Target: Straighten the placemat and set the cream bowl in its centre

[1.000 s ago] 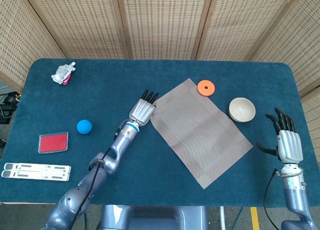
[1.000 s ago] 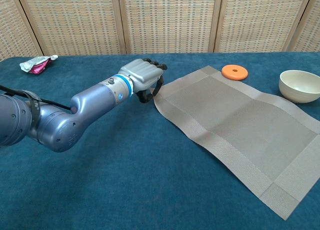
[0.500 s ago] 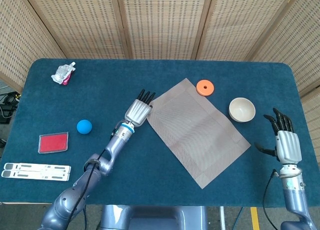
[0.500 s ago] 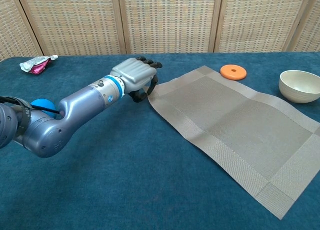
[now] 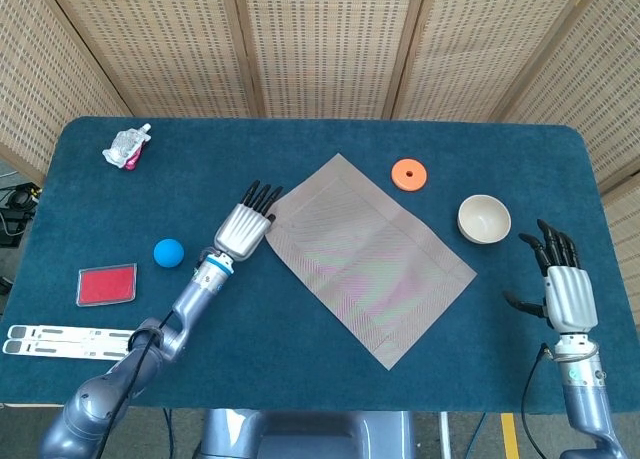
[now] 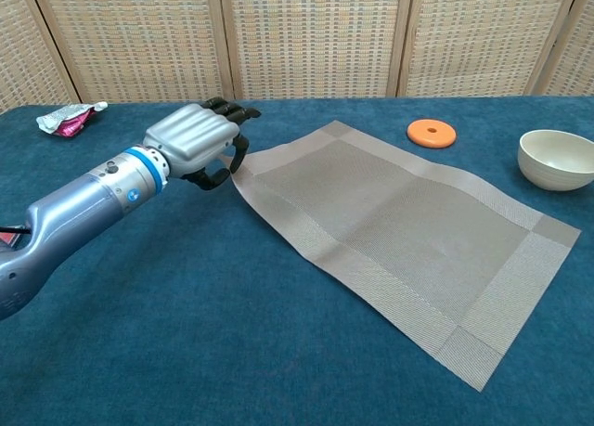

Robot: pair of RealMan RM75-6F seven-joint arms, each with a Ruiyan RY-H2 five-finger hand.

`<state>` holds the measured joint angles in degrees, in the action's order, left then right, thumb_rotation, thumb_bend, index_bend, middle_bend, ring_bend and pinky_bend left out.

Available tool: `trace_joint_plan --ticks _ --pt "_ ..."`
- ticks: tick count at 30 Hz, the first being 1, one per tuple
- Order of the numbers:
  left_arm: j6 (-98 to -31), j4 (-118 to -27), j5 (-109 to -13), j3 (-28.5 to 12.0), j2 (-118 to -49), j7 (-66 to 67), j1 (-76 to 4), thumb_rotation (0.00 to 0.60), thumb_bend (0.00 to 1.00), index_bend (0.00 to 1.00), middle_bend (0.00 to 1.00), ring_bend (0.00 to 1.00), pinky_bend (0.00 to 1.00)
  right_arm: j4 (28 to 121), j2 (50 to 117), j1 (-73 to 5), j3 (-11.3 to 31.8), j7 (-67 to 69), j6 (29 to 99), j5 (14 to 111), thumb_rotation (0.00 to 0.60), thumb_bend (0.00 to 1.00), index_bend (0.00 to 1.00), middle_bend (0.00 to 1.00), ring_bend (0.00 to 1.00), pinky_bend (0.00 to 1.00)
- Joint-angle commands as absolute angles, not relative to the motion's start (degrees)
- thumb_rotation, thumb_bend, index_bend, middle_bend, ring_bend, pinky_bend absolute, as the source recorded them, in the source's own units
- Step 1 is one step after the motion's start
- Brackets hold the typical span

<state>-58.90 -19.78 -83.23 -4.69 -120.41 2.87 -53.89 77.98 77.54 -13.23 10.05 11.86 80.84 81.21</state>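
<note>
Dragged toward the left since a second ago, the placemat (image 5: 365,258) now sits further from the cream bowl (image 5: 484,219) and the orange disc (image 5: 408,174), both of which have stayed put; the left robot hand (image 5: 241,229) has pulled back with it. That hand pinches the mat's left corner, fingers curled over the edge in the chest view (image 6: 193,146). The right robot hand (image 5: 567,292) hovers released at the near right of the tabletop (image 5: 300,159), fingers spread and holding nothing.

The placemat lies flat in the middle of the tabletop but is turned at a clear diagonal, one corner pointing to the far side and one to the near edge. The bowl stands upright on the cloth to the right of the mat, just off its right corner and not touching it.

By its look the mat is thin, woven and limp: it slides readily over the cloth and ripples rather than holding shape, so pulling from a single corner will probably swing it rather than lift it. A corner or edge pinch, as now, seems the sensible hold. The bowl looks light, rigid and smooth, likely breakable; its rim, taken between thumb and fingers, seems the best place to take hold.
</note>
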Motion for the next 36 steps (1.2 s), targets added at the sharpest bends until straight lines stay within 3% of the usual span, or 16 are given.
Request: trace_joint_plan --ticks 1,4,9,19,30,36 --pt "-62.2 -25.6 -85.0 -3.0 -116.5 3.9 -50.8 0.600 0.51 0.59 0.00 0.00 0.00 78.6 77.3 -13.0 9.8 11.6 81.4 81.8 0.600 0.28 0.21 0.00 0.00 0.00" --pt "-64.1 -30.8 -85.9 -2.0 -113.7 5.3 -49.2 0.600 0.51 0.59 0.00 0.00 0.00 79.3 77.2 -12.8 9.5 11.3 82.0 82.4 0.600 0.28 0.21 0.00 0.00 0.00" --pt "-67.5 -47.8 -87.9 0.7 -104.5 10.0 -45.2 0.600 0.51 0.58 0.00 0.00 0.00 81.0 76.7 -12.2 8.6 10.4 83.9 84.5 0.600 0.28 0.21 0.00 0.00 0.00" --pt "-67.7 -68.4 -89.1 3.6 -92.5 16.6 -41.7 0.600 0.51 0.59 0.00 0.00 0.00 83.6 76.3 -11.3 7.2 8.4 86.4 87.4 0.600 0.28 0.21 0.00 0.00 0.00" --pt "-68.2 -82.4 -93.4 8.6 -83.8 18.2 -38.8 0.600 0.51 0.59 0.00 0.00 0.00 85.7 76.0 -10.7 5.8 6.5 87.2 89.3 0.600 0.28 0.21 0.00 0.00 0.00" --pt "-67.4 -86.4 -96.0 10.5 -82.6 19.2 -37.8 0.600 0.51 0.59 0.00 0.00 0.00 86.4 75.7 -10.6 5.5 6.3 87.4 89.8 0.600 0.28 0.21 0.00 0.00 0.00"
